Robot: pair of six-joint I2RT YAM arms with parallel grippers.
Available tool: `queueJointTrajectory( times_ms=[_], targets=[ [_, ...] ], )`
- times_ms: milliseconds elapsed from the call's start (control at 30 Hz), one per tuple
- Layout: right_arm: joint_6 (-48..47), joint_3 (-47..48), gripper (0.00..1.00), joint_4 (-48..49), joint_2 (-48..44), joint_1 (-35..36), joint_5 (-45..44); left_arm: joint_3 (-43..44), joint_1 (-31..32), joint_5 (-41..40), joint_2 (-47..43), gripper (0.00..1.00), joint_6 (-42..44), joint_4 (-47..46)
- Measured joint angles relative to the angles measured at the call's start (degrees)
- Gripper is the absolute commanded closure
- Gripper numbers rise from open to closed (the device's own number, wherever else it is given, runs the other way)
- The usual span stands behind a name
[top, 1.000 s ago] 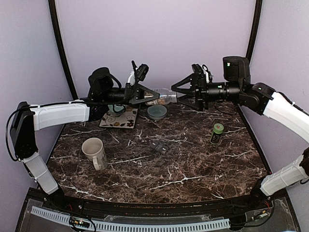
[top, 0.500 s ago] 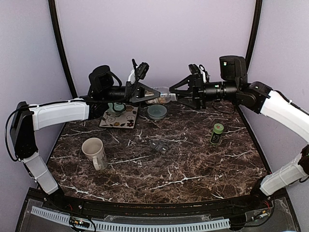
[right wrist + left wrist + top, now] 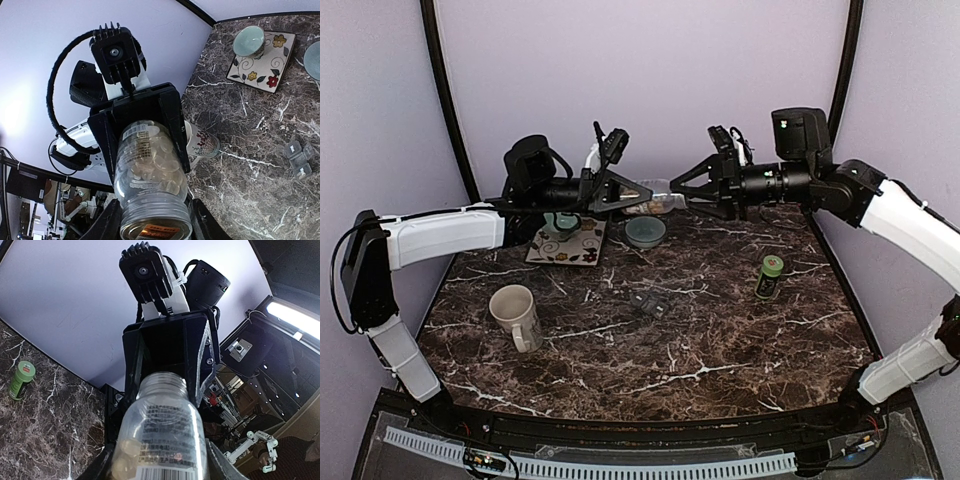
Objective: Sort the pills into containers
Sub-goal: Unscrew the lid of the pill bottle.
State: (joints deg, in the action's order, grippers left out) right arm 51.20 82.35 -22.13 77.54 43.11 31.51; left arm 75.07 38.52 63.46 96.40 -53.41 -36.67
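A clear pill bottle (image 3: 660,204), part full of pale round pills, hangs level above the back of the table between my two grippers. My left gripper (image 3: 645,198) is shut on its base end; the bottle (image 3: 162,430) fills the left wrist view, threaded neck pointing away. My right gripper (image 3: 680,196) faces it, closed on the neck, one finger on each side. In the right wrist view the bottle (image 3: 150,160) lies between my right gripper's (image 3: 154,225) fingers, its pills showing. A small clear pill box (image 3: 649,302) lies mid-table.
A green capped bottle (image 3: 771,276) stands at the right. A white mug (image 3: 516,314) stands at the left. A teal bowl (image 3: 645,232) sits under the held bottle. A floral tile (image 3: 582,245) carries a small teal cup (image 3: 563,222) at the back left.
My right gripper has moved left and its fingers have come around the bottle's neck. The left gripper and bottle have hardly moved.
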Motion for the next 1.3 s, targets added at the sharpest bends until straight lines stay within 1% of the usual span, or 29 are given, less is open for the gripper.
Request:
queueJointTrajectory(
  times_ms=[200,400,767,1000,1300],
  targets=[
    [-5.2,0.9,0.68,-0.8,0.0,0.1,-0.2,0.0,0.0,0.0,0.0,1.00,-3.4,-1.6],
    [-12.5,0.9,0.65,0.0,0.0,0.2,0.1,0.0,0.0,0.6,0.5,1.00,-7.5,-4.3],
    [-24.6,-3.2,0.63,5.0,-2.4,0.3,1.0,0.0,0.0,1.9,0.6,1.00,-12.3,-5.6],
    [-28.1,-5.4,0.62,8.0,-3.3,0.3,1.3,0.0,0.0,2.4,0.6,1.00,-13.5,-5.7],
    [-29.6,-6.5,0.62,9.3,-4.0,0.0,1.7,0.0,0.1,2.5,0.7,1.00,-13.9,-5.8]
  ],
)
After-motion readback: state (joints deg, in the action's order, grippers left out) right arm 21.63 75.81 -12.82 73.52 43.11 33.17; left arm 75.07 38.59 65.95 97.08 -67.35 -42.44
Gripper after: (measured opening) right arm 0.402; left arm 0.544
